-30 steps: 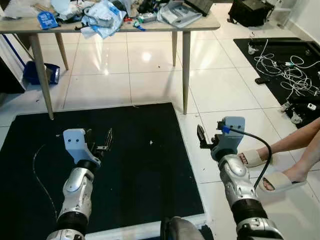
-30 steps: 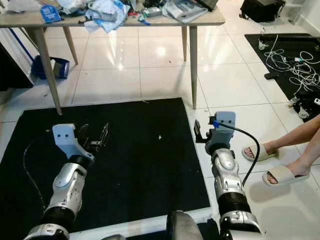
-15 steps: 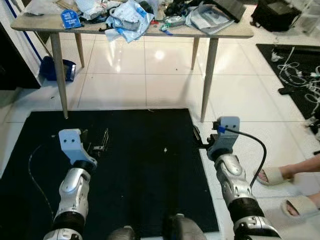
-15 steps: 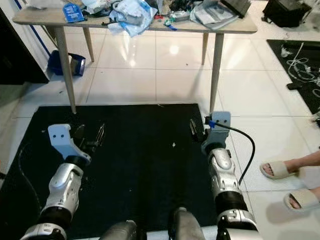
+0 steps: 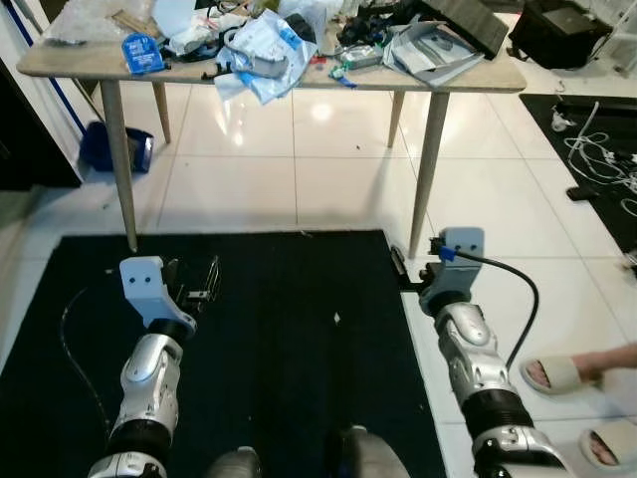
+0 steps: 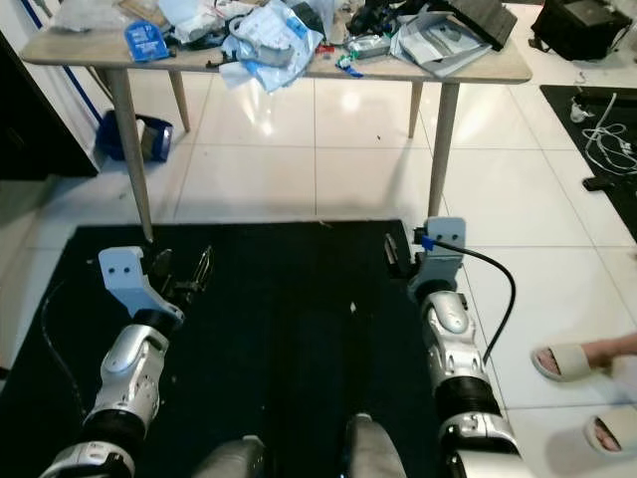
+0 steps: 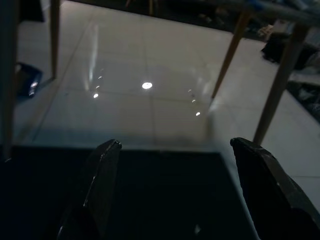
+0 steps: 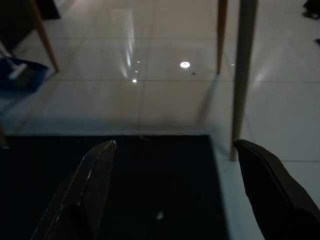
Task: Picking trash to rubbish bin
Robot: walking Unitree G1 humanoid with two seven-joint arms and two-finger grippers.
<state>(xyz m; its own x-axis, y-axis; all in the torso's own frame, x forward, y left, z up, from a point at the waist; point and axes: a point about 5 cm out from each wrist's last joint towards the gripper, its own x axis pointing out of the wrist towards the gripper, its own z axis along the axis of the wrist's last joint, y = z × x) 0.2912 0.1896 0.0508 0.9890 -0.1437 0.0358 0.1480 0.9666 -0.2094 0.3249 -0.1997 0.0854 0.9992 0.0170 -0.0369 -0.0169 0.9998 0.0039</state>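
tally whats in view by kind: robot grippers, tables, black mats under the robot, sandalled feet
grippers: 2 (left gripper, right gripper)
tables: 1 (table)
black mats under the robot: 1 (mat)
sandalled feet: 2 (foot, foot)
total: 6
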